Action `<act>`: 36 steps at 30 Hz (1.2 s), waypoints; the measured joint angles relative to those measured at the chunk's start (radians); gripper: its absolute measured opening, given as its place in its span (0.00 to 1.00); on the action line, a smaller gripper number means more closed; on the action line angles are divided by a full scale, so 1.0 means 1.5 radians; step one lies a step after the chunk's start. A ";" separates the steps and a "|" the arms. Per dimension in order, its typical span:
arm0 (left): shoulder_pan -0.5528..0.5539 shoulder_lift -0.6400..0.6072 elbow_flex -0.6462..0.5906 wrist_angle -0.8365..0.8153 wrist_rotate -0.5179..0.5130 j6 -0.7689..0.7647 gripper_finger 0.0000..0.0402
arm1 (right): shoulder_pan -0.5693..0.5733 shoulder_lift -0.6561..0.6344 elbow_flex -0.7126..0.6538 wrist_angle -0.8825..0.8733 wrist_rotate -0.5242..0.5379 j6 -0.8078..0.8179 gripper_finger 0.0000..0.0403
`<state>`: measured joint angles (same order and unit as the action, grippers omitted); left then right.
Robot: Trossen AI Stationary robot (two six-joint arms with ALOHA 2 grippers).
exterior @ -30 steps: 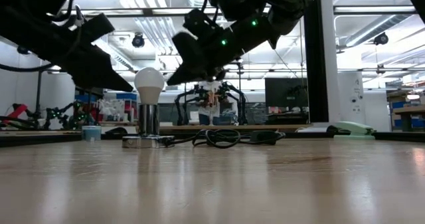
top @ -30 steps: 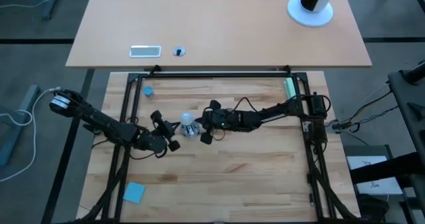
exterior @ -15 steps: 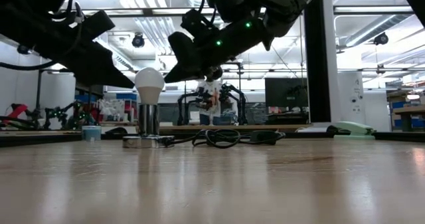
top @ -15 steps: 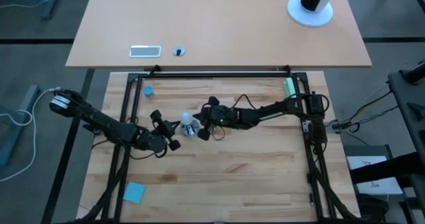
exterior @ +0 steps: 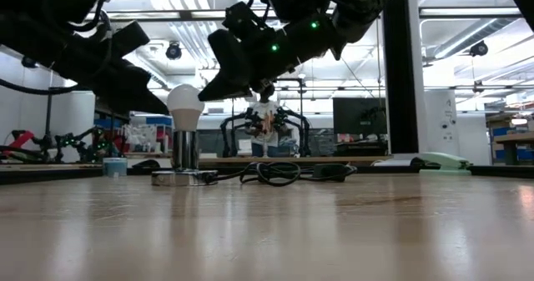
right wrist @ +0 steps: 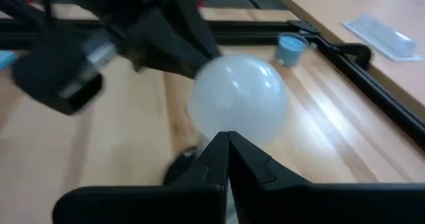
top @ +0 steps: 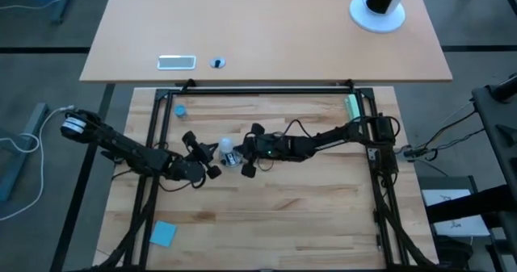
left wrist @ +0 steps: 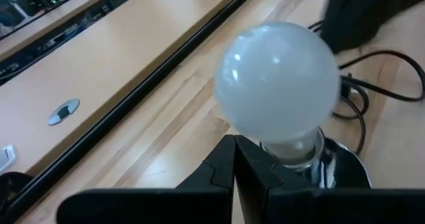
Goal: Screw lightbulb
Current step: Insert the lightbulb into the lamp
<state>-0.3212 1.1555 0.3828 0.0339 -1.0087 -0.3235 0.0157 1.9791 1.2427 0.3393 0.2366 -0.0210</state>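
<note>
lightbulb (top: 228,147) hemmed by left tool (top: 199,155) and right tool (top: 251,151); black cord (exterior: 279,173) behind.

Setting: robotics lab. Evidence: pale wood worktop (top: 307,199) fenced by a black metal frame (top: 266,90). Beyond the right end effector (exterior: 219,79), across the room, another robot-arm rig (exterior: 265,118) stands on a bench, with a dark monitor (exterior: 357,114) beside it. Exposed ducting and strip lights (exterior: 188,14) overhead. Second tan desk (top: 266,30) behind the frame, bare grey floor (top: 40,62) around.
</note>
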 joint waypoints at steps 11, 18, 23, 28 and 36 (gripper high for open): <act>-0.044 -0.029 0.000 -0.035 0.036 -0.037 0.00 | -0.006 -0.002 0.005 -0.044 0.051 -0.011 0.00; -0.040 -0.029 0.000 0.020 0.051 0.018 0.00 | -0.010 -0.001 0.010 -0.023 0.043 -0.015 0.00; -0.032 -0.029 0.000 0.018 0.049 0.012 0.00 | -0.010 -0.001 0.010 -0.019 -0.003 -0.009 0.00; -0.025 -0.029 0.000 0.024 0.017 0.004 0.00 | -0.001 -0.001 0.010 -0.023 -0.027 -0.007 0.00; -0.024 -0.029 -0.001 -0.050 0.024 -0.058 0.00 | -0.001 -0.003 0.011 -0.062 -0.010 -0.017 0.00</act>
<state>-0.3576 1.1122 0.3819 -0.0418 -0.9733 -0.4101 0.0147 1.9750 1.2588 0.2462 0.2221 -0.0459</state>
